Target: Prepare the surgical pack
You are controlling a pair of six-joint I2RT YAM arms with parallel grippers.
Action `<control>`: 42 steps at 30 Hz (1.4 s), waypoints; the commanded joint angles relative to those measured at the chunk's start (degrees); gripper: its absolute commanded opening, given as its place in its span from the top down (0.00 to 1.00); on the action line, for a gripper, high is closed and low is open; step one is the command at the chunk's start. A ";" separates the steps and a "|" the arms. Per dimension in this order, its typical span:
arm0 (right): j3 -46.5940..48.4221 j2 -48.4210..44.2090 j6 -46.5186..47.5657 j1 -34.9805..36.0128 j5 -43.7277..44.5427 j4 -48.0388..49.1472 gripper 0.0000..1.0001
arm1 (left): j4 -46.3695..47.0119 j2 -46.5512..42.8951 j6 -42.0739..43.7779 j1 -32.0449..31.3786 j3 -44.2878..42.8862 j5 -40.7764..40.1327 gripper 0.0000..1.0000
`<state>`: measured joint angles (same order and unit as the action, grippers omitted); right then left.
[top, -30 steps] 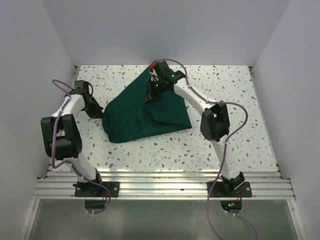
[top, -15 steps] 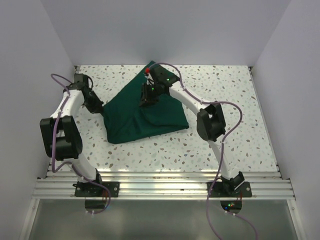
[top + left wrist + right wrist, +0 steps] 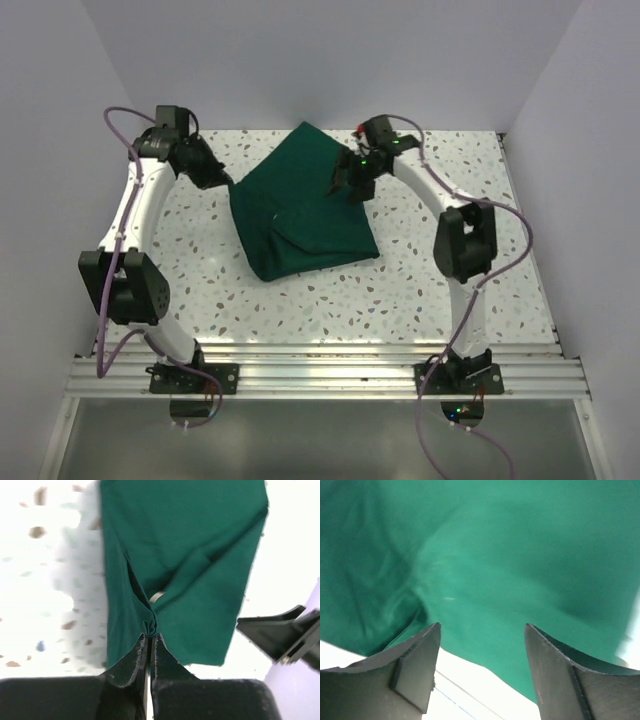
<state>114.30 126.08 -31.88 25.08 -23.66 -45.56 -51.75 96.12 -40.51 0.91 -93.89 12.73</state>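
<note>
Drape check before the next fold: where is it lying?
Top view: the drape lies far-centre on the table, the left gripper pinching its left edge, the open right gripper over its right side.

Right hand (image 3: 342,186) released the surgical pack (image 3: 300,220) and withdrew; left hand (image 3: 218,178) pulled its edge inward.

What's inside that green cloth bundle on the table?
The green cloth bundle is folded over its contents, hiding them. In the left wrist view a small pale sliver peeks through one gap in the folds; what it is cannot be told.
</note>
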 commanded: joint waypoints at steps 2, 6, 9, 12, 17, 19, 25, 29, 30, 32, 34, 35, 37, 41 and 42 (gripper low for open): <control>-7.32 -10.76 2.42 -10.13 4.05 -2.43 0.45 | -1.25 3.72 -4.92 -6.87 -8.67 3.35 1.00; -14.17 -11.56 5.95 -14.53 6.08 -4.54 0.88 | -2.92 10.13 -6.86 -12.23 -19.80 2.74 1.00; -18.22 -11.74 6.21 -14.80 5.29 -0.94 1.00 | -4.33 15.93 -8.17 -15.66 -25.97 2.91 1.00; -18.85 -8.67 6.30 -14.80 3.19 -1.11 1.00 | -3.98 19.89 -9.40 -18.22 -29.41 2.56 1.00; -21.04 -5.58 5.43 -14.62 -3.40 1.52 1.00 | -2.04 25.34 -10.55 -21.91 -32.67 4.05 1.00; -23.06 -6.11 5.16 -14.53 -3.24 2.66 1.00 | -1.61 27.62 -10.99 -23.48 -34.17 4.67 1.00; -23.86 -4.27 5.34 -13.74 -3.76 2.75 1.00 | 1.21 32.46 -12.92 -26.39 -37.33 5.64 1.00; -23.95 -3.83 4.81 -12.52 -4.99 3.29 1.00 | 2.87 34.93 -14.15 -27.54 -38.92 7.04 1.00; -23.69 -3.65 4.81 -12.16 -4.64 3.29 1.00 | 4.10 35.28 -14.24 -28.15 -38.92 7.04 1.00; -23.16 -3.30 4.72 -11.55 -4.64 3.11 1.00 | 5.07 35.63 -14.94 -28.85 -38.83 6.96 1.00; -23.07 -2.77 4.37 -11.28 -5.17 3.37 1.00 | 5.95 36.59 -15.73 -29.21 -38.92 7.48 1.00; -22.90 -2.68 4.37 -10.85 -5.17 3.37 1.00 | 6.56 36.95 -16.00 -29.38 -39.00 7.83 1.00; -22.89 -2.42 4.46 -10.67 -5.08 3.29 1.00 | 7.71 38.18 -16.53 -30.00 -39.62 8.19 1.00; -22.98 -2.24 4.37 -9.97 -5.43 3.37 1.00 | 10.17 40.02 -18.46 -31.14 -40.85 8.97 1.00; -22.98 -2.24 4.37 -9.88 -5.43 3.37 1.00 | 11.22 40.81 -18.90 -31.23 -40.94 9.76 1.00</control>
<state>90.52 123.61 -26.98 13.82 -26.52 -42.78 -48.16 135.76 -56.07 -28.97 -131.26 18.52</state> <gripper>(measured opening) 0.010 0.019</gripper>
